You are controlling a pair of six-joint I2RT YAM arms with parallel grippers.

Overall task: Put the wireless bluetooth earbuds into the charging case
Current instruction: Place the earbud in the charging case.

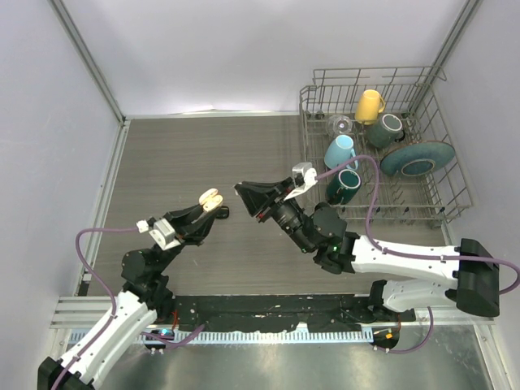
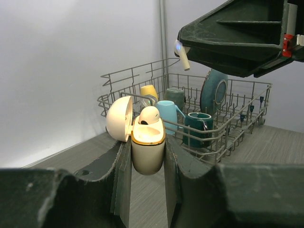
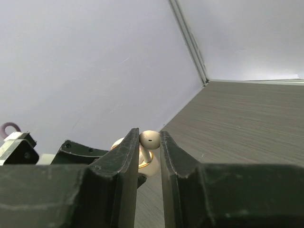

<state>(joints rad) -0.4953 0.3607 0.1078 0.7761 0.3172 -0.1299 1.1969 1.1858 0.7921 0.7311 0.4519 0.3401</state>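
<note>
Cream case (image 2: 148,137) clenched in left tool (image 2: 147,157); right tool (image 3: 149,151) pinching earbud (image 2: 182,58); dish rack (image 1: 304,134) behind.

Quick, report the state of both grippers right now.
Left gripper: closed on the open charging case.
Right gripper: closed on a cream-white earbud.

Both arms are reached inward, tips nearly met: the left hand (image 1: 213,202) is clamped on the charging case (image 2: 147,145), the right hand (image 1: 240,189) pinched on a cream-white earbud (image 2: 181,53).
</note>
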